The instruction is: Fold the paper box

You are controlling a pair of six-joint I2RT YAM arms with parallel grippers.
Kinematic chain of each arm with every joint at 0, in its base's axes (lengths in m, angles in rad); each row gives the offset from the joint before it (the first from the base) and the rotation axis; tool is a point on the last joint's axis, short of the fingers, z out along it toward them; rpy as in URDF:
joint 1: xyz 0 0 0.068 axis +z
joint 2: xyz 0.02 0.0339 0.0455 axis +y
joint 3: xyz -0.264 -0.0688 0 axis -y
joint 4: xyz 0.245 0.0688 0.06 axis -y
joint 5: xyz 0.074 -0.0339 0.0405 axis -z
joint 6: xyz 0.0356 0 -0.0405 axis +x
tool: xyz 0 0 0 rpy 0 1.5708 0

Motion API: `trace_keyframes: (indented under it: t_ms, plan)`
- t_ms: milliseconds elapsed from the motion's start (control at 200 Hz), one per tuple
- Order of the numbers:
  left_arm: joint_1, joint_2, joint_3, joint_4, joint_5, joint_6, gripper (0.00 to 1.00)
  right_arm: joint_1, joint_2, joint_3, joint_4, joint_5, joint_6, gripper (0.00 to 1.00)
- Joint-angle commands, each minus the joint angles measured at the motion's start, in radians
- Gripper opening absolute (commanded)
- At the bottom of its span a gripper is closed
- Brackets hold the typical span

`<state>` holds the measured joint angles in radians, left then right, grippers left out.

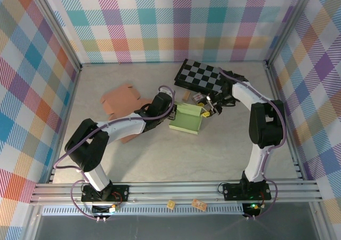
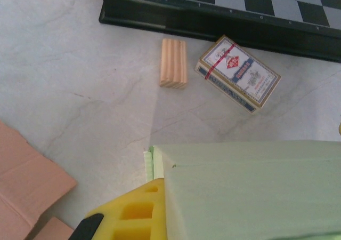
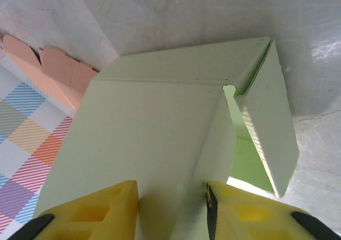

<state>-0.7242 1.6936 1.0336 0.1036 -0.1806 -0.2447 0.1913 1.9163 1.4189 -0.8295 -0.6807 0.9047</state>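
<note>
Plaid panels wall in a pale marbled bench [image 1: 160,160], and the green paper box [image 1: 186,118] sits near its middle, between the two arms, partly formed with walls up and the top open. The left claw [image 1: 168,112] is at the box's left side. In the left wrist view one yellow finger [image 2: 139,210] presses flat against the doubled edge of a side wall and the other is hidden behind the green panel. That claw is clenched, apparently pinching the wall, most likely to anchor the light box so it cannot slide or twist.

The right claw [image 3: 171,189] reaches in from the far right. Its jaws stand apart astride a raised green flap, with no squeeze visible. Just beyond it a corner tab leans inward, not yet seated. Straddling the flap looks like preparation to crease it or press it down.

A chessboard [image 1: 200,76] lies behind, and a card deck [image 2: 238,73] and a ridged wooden block [image 2: 174,63] rest just in front of it, near the box but apart from it. A flat pink cardboard blank [image 1: 123,102] lies to the left.
</note>
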Motion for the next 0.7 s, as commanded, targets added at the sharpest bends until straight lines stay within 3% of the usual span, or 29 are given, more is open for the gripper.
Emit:
trace_keyframes:
  t_ms: [0,255,525,695]
  plan:
    - [-0.032,-0.013,-0.034,0.085,0.012,-0.037,0.05,0.016,-0.047,-0.020,0.032,0.007,-0.011,0.36]
    - [-0.047,-0.035,-0.129,0.189,0.001,-0.096,0.08,0.027,-0.090,-0.094,0.057,0.072,-0.090,0.33]
    - [-0.072,-0.049,-0.169,0.187,-0.009,-0.152,0.10,0.044,-0.128,-0.124,0.061,0.144,-0.154,0.32]
    - [-0.079,-0.061,-0.180,0.147,-0.001,-0.186,0.16,0.072,-0.128,-0.123,0.039,0.204,-0.203,0.31]
